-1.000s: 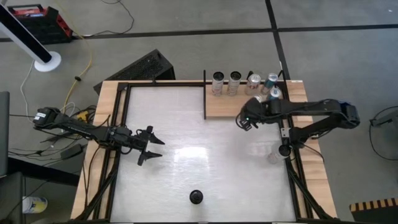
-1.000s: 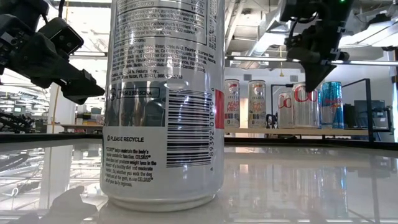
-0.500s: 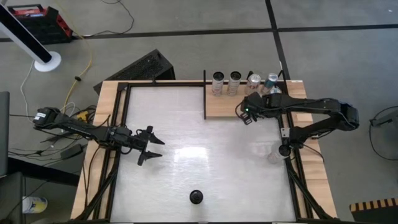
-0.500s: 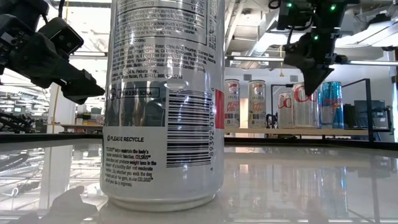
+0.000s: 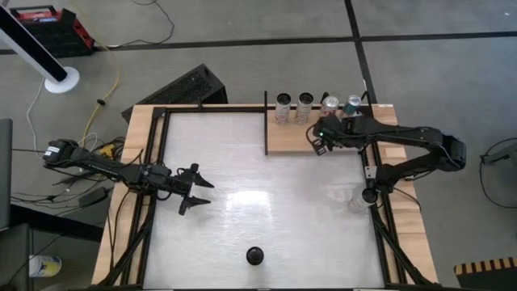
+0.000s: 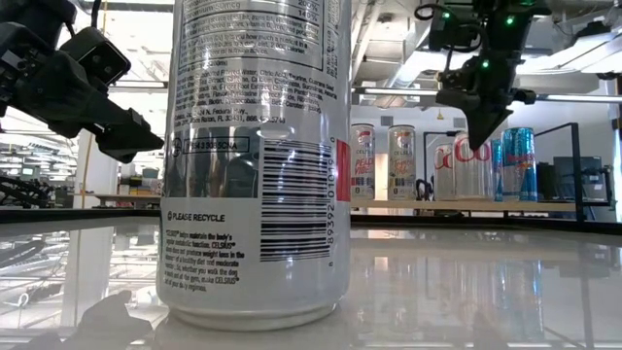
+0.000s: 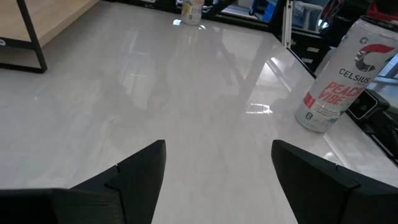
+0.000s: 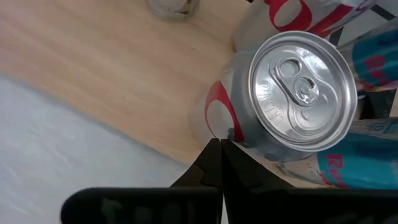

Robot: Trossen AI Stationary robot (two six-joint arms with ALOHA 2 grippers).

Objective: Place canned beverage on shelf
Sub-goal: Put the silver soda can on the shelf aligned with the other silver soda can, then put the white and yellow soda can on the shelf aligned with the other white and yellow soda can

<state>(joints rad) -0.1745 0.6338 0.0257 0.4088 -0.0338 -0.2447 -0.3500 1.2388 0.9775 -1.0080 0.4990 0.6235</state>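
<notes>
right tool (image 5: 317, 144): fingers pressed together, empty, hung over the shelf (image 5: 291, 141) close beside a red-and-white can (image 8: 273, 93). risk: row of cans knocked over by a sideways sweep. left tool (image 5: 196, 191): spread wide, empty. two remaining cans stand on the table (image 5: 242, 162).

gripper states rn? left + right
Left end effector: open, empty, hovering over the white tabletop.
Right end effector: shut, holding nothing, above the shelf beside a red-and-white can.
</notes>
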